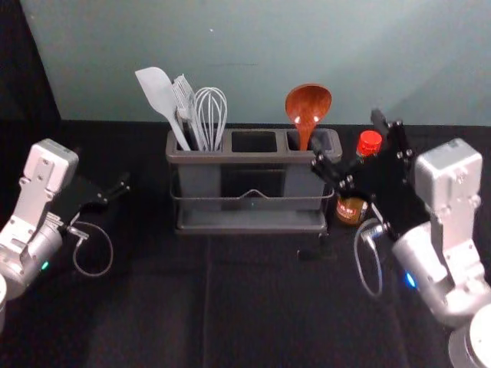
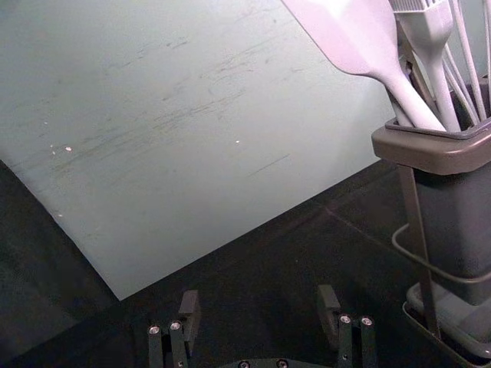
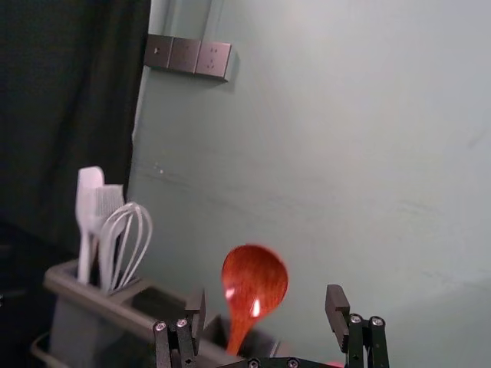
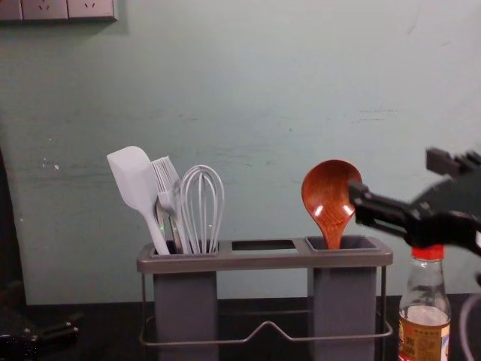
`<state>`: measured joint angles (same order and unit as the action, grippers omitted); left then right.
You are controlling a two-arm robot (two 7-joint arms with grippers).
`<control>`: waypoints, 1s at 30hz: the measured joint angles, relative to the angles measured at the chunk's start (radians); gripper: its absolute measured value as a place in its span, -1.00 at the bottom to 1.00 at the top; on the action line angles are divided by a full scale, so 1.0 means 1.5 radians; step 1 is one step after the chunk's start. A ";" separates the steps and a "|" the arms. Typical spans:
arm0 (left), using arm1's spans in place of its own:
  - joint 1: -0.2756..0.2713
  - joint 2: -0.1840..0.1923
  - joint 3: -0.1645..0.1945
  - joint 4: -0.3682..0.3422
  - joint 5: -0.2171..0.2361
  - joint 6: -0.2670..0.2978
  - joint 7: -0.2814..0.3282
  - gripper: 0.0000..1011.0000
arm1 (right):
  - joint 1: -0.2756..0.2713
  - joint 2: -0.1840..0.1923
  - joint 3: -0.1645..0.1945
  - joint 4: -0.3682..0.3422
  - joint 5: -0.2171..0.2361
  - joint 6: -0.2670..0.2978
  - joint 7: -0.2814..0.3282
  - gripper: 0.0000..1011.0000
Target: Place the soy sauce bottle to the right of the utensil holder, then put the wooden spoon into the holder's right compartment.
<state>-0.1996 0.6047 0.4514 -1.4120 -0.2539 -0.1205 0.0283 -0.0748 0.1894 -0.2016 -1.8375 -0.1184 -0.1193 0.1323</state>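
Near right gripper (image 1: 347, 132), wooden spoon (image 1: 308, 104)

Holder (image 4: 263, 260): smooth plastic, satin; thin metal-look front wire (image 4: 265, 323). Spoon (image 4: 331, 195) in holder's right compartment: glossy wood, grain visible. Spatula (image 4: 133, 180), whisk (image 4: 203, 195) in holder's left compartment: smooth, plastic-look. Bottle (image 4: 426, 289) right of holder: clear, glossy; smooth plastic cap (image 4: 428, 253), paper-look label (image 4: 425, 340). Desk (image 1: 253, 307) under holder: matt cloth, creased. Wall (image 4: 263, 75) behind holder: smooth, scuffed.

Wooden spoon (image 4: 329, 192), right: reddish-brown. Bottle cap (image 1: 369, 142): red. Spatula (image 4: 132, 177), left: white. Holder (image 4: 185, 307): grey. Far wall (image 4: 248, 90): grey-green.
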 joint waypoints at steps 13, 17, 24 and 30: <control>0.000 0.000 0.000 0.000 0.000 0.000 0.000 0.99 | -0.122 0.014 0.032 -0.050 0.000 0.015 -0.010 0.98; 0.000 0.000 0.000 0.000 0.000 0.000 0.000 0.99 | -0.142 0.006 0.043 -0.046 0.000 0.020 -0.019 0.98; 0.000 0.000 0.000 0.000 0.000 0.000 0.000 0.99 | -0.155 0.000 0.086 -0.018 0.005 -0.001 -0.035 0.98; 0.000 0.000 0.000 0.000 0.000 0.000 0.000 0.99 | -0.151 0.003 0.122 0.003 0.009 -0.005 -0.038 0.98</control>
<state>-0.1995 0.6047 0.4514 -1.4120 -0.2539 -0.1206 0.0283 -0.3016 0.1936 -0.0183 -1.8329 -0.1045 -0.1275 0.0752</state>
